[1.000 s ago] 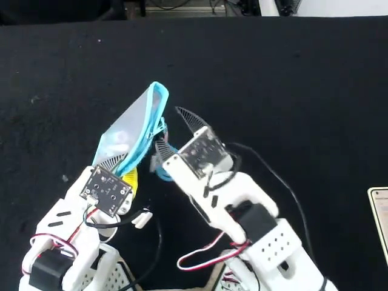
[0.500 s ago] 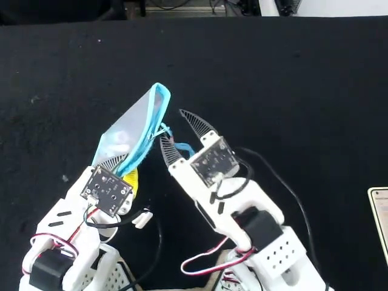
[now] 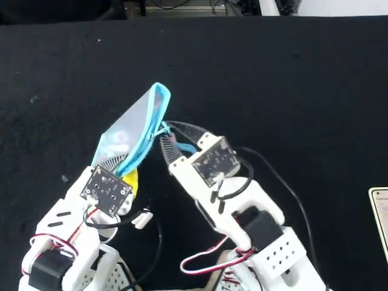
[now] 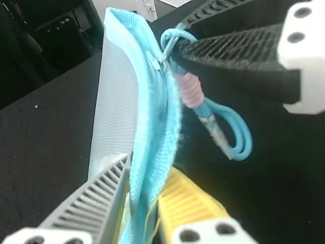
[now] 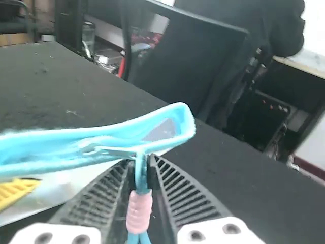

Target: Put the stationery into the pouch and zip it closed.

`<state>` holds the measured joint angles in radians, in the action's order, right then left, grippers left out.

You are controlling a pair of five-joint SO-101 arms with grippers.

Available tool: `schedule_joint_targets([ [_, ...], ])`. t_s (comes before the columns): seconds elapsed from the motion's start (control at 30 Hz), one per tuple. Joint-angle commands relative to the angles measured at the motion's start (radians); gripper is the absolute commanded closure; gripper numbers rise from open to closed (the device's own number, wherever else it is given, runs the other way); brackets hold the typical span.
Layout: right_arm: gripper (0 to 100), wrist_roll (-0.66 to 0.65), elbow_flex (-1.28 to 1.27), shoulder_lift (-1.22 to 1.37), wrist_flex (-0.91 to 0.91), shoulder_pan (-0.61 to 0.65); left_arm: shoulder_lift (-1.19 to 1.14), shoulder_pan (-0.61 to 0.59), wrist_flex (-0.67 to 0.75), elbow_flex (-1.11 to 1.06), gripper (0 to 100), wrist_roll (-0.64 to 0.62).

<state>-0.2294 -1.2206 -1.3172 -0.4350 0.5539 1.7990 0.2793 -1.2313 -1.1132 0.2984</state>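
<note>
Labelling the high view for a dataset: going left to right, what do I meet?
Pouch → right claw, shut on the zipper pull → card at the right edge. The left claw overlaps the pouch, so it is left out.

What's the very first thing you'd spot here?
The pouch with its bright blue zip edge stands out, in the middle of the black table. The left gripper pinches its near end. The right gripper is clamped on the zip pull, beside the pouch's zip edge.
</note>
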Motion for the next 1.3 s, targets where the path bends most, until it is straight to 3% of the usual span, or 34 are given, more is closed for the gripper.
schedule_joint_targets([
  [0.0, 98.8, 0.003, 0.012, -0.027, 0.023, -0.080, -0.005, -0.001, 0.000, -0.007, 97, 0.003],
  [0.7, 98.8, 0.008, -0.056, -0.024, 0.245, -0.140, -0.005, -0.001, -0.003, -0.007, 97, 0.003],
  [0.93, 98.8, 0.106, -0.054, -0.015, 0.276, -0.210, -0.005, -0.001, -0.003, -0.007, 97, 0.003],
  [1.27, 98.8, 0.112, 0.093, 0.272, 0.276, -0.233, -0.005, -0.001, -0.006, -0.007, 97, 0.003],
])
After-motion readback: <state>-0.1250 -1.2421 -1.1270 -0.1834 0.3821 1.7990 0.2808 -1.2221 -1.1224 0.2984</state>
